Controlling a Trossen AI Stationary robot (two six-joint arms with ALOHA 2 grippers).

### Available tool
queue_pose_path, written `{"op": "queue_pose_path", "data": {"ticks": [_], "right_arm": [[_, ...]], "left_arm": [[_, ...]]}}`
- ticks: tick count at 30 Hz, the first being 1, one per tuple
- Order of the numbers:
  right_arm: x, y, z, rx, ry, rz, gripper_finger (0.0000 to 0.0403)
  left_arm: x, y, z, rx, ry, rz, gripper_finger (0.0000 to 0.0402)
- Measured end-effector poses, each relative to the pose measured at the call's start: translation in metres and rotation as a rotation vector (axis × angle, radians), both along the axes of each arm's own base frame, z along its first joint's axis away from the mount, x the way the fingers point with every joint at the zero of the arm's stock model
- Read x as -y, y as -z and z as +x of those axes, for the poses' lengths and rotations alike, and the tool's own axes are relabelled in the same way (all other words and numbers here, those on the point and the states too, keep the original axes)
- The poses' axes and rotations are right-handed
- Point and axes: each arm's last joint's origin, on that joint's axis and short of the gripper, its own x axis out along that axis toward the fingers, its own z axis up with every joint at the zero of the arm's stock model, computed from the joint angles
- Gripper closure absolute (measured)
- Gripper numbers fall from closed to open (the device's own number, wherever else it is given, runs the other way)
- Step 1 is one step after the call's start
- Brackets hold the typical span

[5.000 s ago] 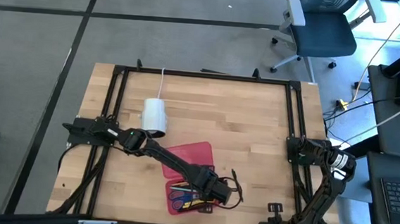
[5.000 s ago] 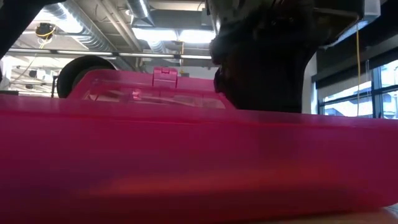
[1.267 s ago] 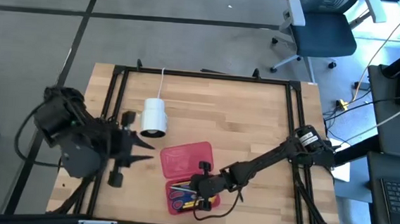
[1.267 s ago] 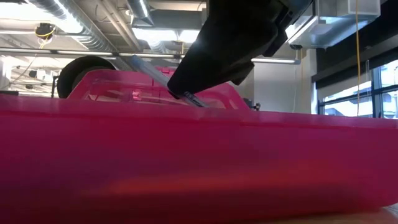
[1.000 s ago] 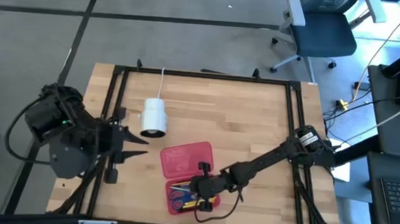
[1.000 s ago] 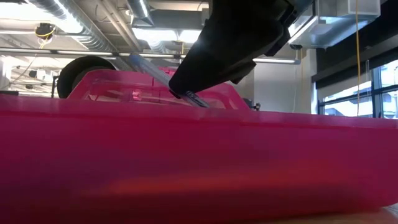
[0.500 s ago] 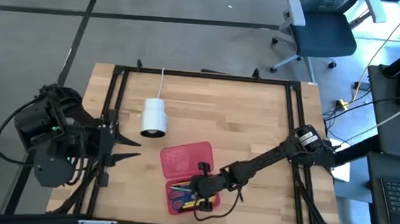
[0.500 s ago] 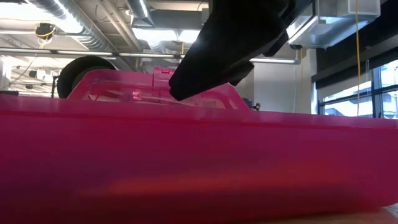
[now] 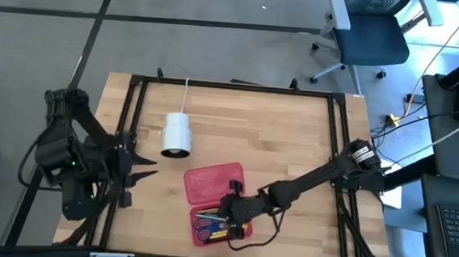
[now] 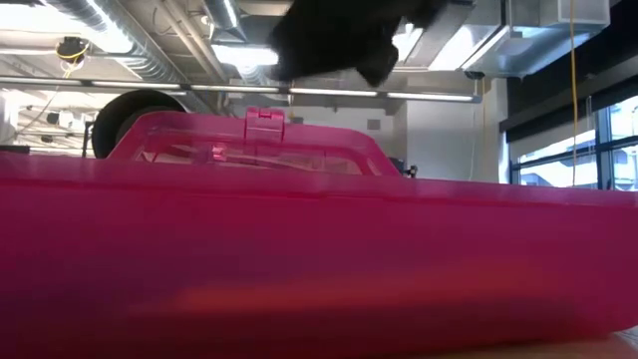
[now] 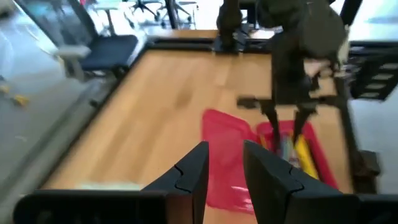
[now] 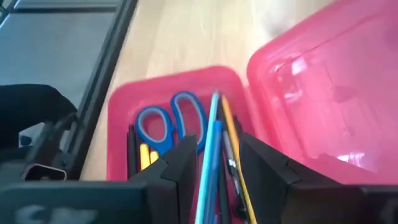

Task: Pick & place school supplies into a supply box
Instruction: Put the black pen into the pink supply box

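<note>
Wooden counter (image 9: pixel 277 140) carries the open red supply box (image 9: pixel 213 200) at its near middle, lid laid flat on the far side. Left arm moves with its fingers over the counter's left part, left tool (image 9: pixel 139 173) narrowly parted, empty. Right tool (image 9: pixel 234 212) hangs just above the box tray, fingers apart, gripping nothing. In the tray: blue-handled scissors (image 12: pixel 171 123), a blue pen (image 12: pixel 210 155), yellow pencils (image 12: pixel 231 146). White cylinder (image 9: pixel 176 134) stands far-left of the box.
</note>
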Motion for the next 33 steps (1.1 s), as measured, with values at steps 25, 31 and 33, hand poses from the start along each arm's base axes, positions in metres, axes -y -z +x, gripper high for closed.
{"op": "queue_pose_path", "data": {"ticks": [25,31,33], "right_arm": [[0.050,-0.047,-0.006,-0.004,0.232,0.162,0.0280],[0.068,-0.039,-0.007,-0.110,0.335,0.171,0.0280],[0.072,-0.038,-0.007,-0.127,0.380,0.204,0.0280]], "left_arm": [[-0.058,0.190,-0.050,0.267,0.615,-0.434,0.0307],[-0.062,0.209,-0.055,0.378,0.811,-0.377,0.0311],[-0.064,0.214,-0.056,0.374,0.841,-0.325,0.0310]]}}
